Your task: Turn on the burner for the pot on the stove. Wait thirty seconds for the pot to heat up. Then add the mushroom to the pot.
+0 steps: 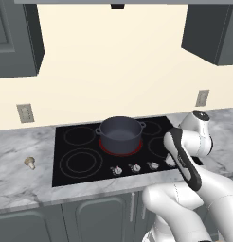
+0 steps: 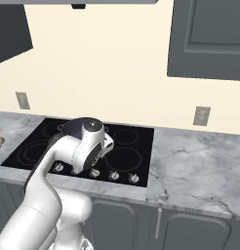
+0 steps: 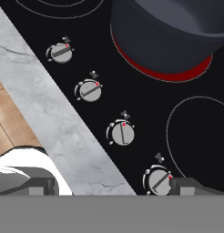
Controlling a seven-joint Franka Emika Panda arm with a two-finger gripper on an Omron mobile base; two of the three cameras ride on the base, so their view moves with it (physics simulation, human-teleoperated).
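Open hand (image 3: 109, 186), fingers apart, hovers above silver knobs (image 3: 122, 133). Dark pot (image 1: 120, 133) sits on glowing red burner (image 1: 121, 151); tan mushroom (image 1: 30, 162) lies on marble table (image 1: 23, 156).

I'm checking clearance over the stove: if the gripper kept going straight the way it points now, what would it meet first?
Probably the stove front, around the third knob, between the open gripper's fingertips. The pot sits beyond that line. Depth is unclear, so knob or bare glass is a guess.
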